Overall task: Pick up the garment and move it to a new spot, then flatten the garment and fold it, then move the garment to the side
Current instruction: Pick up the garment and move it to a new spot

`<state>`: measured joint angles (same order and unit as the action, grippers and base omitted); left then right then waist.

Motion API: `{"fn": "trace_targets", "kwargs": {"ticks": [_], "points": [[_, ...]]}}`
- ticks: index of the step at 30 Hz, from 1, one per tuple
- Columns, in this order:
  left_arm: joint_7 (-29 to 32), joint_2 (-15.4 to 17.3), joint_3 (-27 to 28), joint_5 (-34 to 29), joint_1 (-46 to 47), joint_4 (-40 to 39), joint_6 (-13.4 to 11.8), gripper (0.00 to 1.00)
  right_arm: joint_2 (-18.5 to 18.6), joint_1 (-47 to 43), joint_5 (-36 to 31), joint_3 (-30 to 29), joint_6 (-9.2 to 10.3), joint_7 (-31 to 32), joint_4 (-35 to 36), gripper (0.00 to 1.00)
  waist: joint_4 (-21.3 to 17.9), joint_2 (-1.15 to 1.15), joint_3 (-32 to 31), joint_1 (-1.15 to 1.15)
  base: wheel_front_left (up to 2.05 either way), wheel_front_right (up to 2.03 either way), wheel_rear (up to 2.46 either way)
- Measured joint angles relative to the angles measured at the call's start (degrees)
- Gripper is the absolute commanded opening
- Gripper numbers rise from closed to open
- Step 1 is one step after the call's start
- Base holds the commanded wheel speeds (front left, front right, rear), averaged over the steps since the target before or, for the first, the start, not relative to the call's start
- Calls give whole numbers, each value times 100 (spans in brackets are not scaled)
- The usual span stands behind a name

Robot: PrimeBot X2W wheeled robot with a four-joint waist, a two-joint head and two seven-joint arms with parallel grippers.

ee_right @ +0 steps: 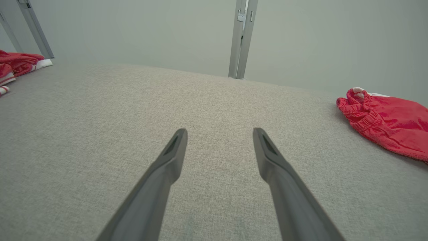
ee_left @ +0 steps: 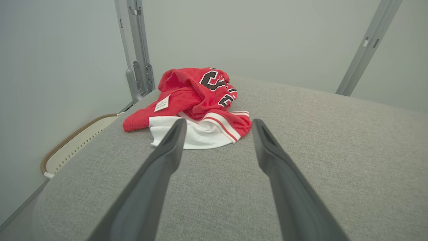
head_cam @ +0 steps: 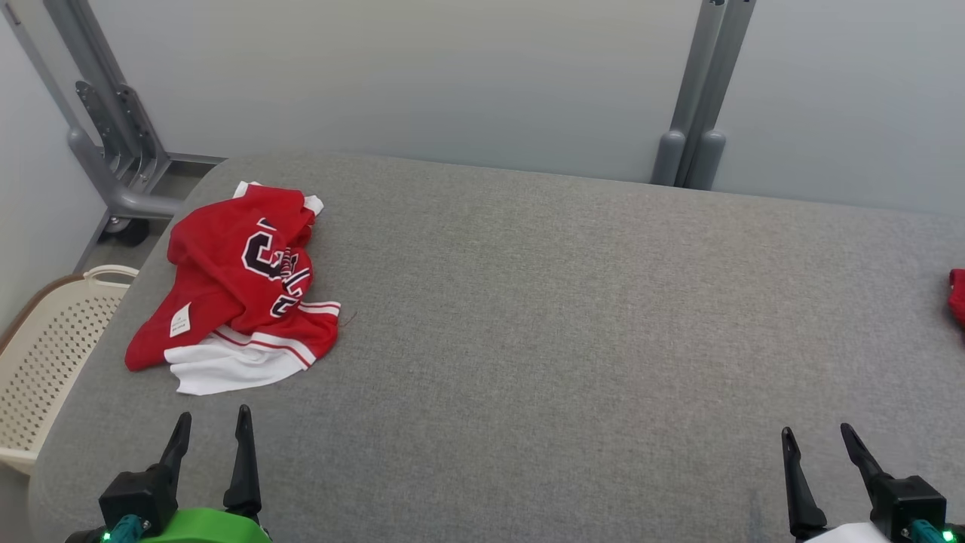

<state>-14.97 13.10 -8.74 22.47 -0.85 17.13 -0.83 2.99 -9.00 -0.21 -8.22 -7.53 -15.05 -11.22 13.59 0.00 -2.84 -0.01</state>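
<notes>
A crumpled red garment [head_cam: 237, 286] with white trim and black lettering lies on the far left of the grey table [head_cam: 565, 317]. In the left wrist view the garment [ee_left: 197, 103] sits just beyond my fingertips. My left gripper [head_cam: 212, 426] hovers open near the front edge, a short way in front of the garment's white hem, holding nothing. My right gripper [head_cam: 818, 436] is open over bare cloth at the front right, also empty; in the right wrist view the right gripper [ee_right: 219, 134] points across the table.
A second red cloth item [ee_right: 384, 122] with an elastic band lies at the table's right edge [head_cam: 957, 296]. A cream perforated basket [head_cam: 45, 354] stands beside the table's left edge. Grey metal frame posts [head_cam: 697, 98] rise behind the table.
</notes>
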Motion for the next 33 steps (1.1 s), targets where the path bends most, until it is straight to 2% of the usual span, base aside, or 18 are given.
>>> {"fn": "trace_targets", "kwargs": {"ticks": [8,14,22,27,30,33], "points": [[0,-114,201,-114,-32,-20,57,100,-10,126,-1,254,0,-2,9,100,294,0,-8,0,0,0,0],[0,-158,392,-153,-235,-82,38,100,-15,258,13,704,0,-2,-127,100,755,0,-41,0,0,0,0],[-5,-241,1087,-54,-772,-565,-140,100,-22,979,111,1579,0,-2,-479,100,1381,0,-11,0,0,0,0],[-5,-456,1391,86,-926,-892,-145,100,58,1198,201,1733,0,-2,-593,100,1530,0,115,1,0,0,0],[5,-494,1355,208,-903,-976,-34,100,126,1204,223,1755,0,-2,-538,100,1567,0,200,0,0,0,0],[288,-488,1191,389,-522,-1049,213,100,240,1240,223,1715,0,-2,-394,100,1585,0,352,0,0,0,0]]}}
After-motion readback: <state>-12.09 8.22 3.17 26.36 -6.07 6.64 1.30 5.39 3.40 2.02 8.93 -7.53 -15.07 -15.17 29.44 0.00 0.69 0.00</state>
